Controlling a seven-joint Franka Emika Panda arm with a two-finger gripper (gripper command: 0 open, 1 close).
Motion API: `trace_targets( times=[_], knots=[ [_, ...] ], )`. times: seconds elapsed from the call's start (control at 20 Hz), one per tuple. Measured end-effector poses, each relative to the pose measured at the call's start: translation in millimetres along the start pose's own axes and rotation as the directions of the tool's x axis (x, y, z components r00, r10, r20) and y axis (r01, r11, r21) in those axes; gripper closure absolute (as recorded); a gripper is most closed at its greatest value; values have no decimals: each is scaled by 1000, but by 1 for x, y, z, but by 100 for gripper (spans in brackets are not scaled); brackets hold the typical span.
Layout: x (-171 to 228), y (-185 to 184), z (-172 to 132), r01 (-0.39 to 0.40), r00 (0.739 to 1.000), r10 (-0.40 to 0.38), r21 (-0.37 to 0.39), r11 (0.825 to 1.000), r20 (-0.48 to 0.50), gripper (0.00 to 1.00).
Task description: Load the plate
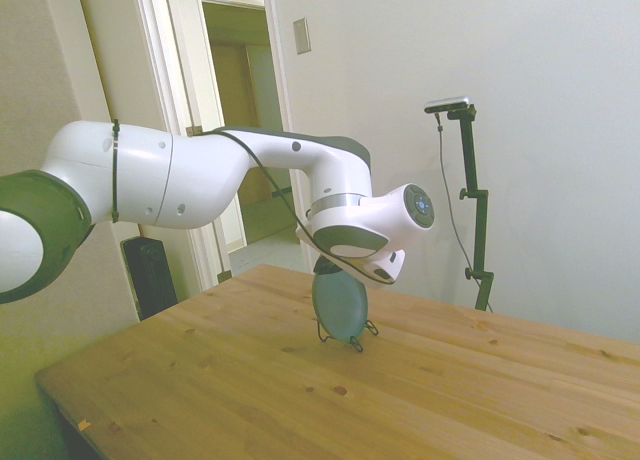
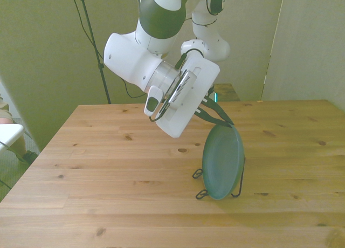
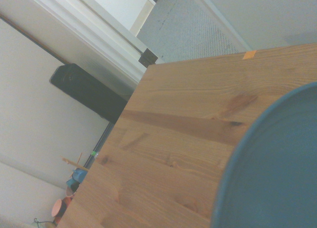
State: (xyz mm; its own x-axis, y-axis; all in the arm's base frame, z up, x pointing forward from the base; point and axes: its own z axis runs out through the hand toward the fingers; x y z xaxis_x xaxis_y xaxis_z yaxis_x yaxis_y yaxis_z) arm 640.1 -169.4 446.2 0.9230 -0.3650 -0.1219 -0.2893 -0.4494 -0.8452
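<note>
Green plate [image 2: 222, 163] upright in wire stand [image 2: 200, 194], claw [image 2: 220, 117] at rim.

Plate [image 2: 222, 163] (upright in wire stand [image 2: 239, 178]) blocks mid-table [image 2: 108, 162]; surroundings open.

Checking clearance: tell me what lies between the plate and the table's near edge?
Bare wood between the plate and the table edge, front view.

The plate [image 2: 222, 163] stands on edge in the wire stand [image 2: 200, 194] on the tabletop [image 2: 108, 167], toward the front view's right. The gripper [image 2: 217, 116] sits at its upper rim, with the arm's wrist above and toward the front view's left.
</note>
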Motion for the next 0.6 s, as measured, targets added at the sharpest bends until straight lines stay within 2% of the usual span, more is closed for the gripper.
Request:
trace_targets(
  times=[0.35,0.6],
  knots=[
    [-4,-12,-8,21,1000,-21,2,1000,-15,0],
    [-45,-59,-55,94,992,-95,-17,995,-80,0]
  ],
)
